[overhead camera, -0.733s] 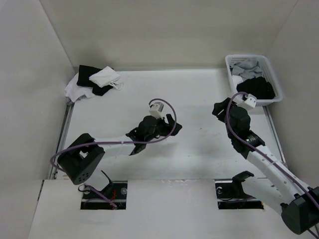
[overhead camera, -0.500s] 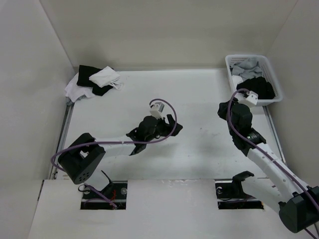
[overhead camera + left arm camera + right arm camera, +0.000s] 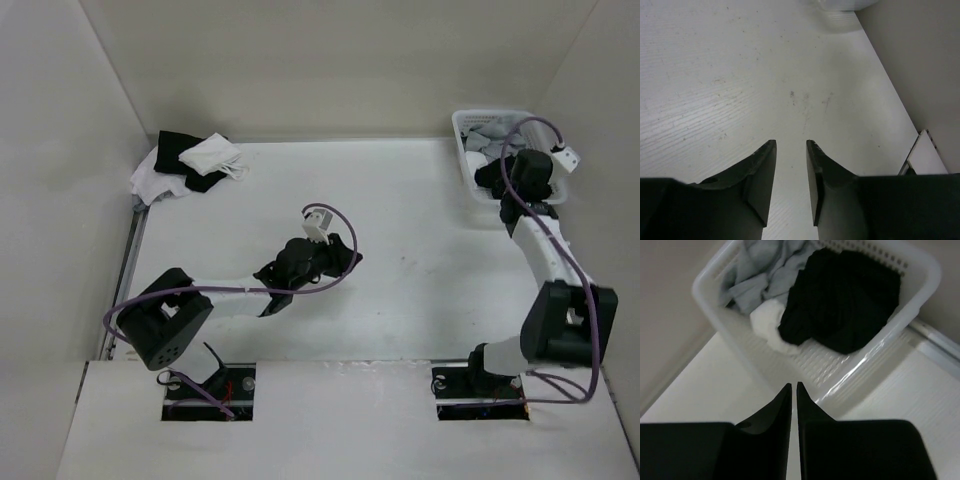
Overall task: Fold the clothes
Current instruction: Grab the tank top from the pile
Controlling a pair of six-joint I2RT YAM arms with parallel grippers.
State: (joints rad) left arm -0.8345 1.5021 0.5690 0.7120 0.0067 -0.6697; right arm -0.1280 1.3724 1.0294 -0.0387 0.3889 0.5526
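The clothes (image 3: pixel 842 297), a plain black garment, lie bunched in the right half of the white basket (image 3: pixel 867 360). My right gripper (image 3: pixel 794 385) hangs over the basket's near side, just short of the black fabric. It is shut down to a hairline slit with nothing in it. From above, the right arm covers most of the garment, and the right gripper (image 3: pixel 492 183) sits over the middle of the basket's near side. My left gripper (image 3: pixel 791 142) is open and empty over bare white table; in the top view the left gripper (image 3: pixel 345 255) is near the table's middle.
Grey cloth (image 3: pixel 757 272) and a white bundle (image 3: pixel 767 322) fill the basket's left half. A heap of mixed black and white cloths (image 3: pixel 185 165) lies at the back left corner. Walls close in the table on three sides, and a metal rail (image 3: pixel 940 342) runs beside the basket.
My right arm has swung from the mid-right of the table out to the basket. The left arm has barely moved.
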